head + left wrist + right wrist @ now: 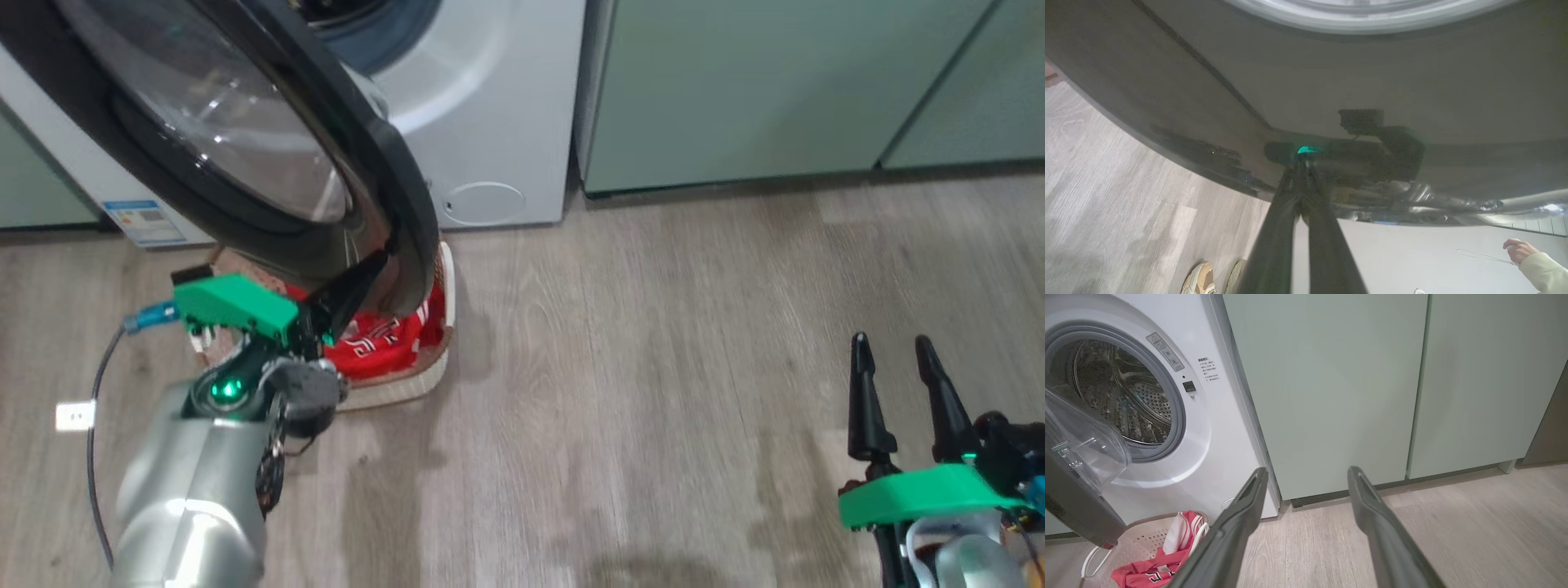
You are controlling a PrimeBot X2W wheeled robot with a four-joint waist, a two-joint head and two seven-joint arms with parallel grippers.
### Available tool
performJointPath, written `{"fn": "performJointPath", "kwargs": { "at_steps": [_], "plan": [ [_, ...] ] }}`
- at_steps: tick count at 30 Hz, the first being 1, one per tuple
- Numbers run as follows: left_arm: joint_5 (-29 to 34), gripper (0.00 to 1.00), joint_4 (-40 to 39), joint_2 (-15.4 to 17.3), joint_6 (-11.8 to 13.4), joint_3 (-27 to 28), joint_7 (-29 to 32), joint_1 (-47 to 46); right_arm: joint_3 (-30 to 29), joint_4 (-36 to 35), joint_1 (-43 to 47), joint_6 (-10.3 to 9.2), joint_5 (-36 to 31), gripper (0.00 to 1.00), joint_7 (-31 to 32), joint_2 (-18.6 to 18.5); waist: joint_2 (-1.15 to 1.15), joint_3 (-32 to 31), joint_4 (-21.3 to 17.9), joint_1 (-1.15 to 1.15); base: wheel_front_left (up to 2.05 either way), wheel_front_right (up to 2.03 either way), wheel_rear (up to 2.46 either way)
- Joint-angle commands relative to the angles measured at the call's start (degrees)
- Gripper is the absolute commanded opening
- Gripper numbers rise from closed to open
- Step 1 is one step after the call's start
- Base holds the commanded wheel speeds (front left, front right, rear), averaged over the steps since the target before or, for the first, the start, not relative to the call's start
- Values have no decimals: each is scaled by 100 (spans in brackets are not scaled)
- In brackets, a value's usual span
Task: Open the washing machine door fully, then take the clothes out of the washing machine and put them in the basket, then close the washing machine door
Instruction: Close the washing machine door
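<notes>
The washing machine (490,122) stands with its door (245,139) swung out over the basket (408,384). Red clothes (384,343) with white print lie in the basket. My left gripper (371,269) is shut, its fingertips pressed against the door's glossy black rim (1372,81) low on its outer face; the left gripper (1302,163) holds nothing. My right gripper (898,351) hangs open above the floor at the lower right, empty. In the right wrist view the right gripper (1306,473) points at the cabinets, with the washing machine (1216,428), its bare steel drum (1126,400), door (1073,498), basket (1135,543) and clothes (1147,571) to the left.
Pale green cabinets (775,82) stand right of the washer, with wood-look floor (653,367) in front. A person's shoes (1204,279) and hand (1519,249) show beyond the door in the left wrist view. A cable (94,408) trails from my left arm.
</notes>
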Motion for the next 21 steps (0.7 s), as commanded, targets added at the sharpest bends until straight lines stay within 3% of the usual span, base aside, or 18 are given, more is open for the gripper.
{"fn": "performJointPath", "kwargs": {
  "at_steps": [1,21],
  "plan": [
    [14,0,-153,128,-38,154,-21,-346,126,-214,-196,-4,18,100,-36,-23,0,120,-88,0,0,0,0],
    [228,0,509,290,-38,276,-682,-2273,342,-298,-896,-4,257,100,-36,31,0,1383,-683,0,0,0,0]
  ]
}}
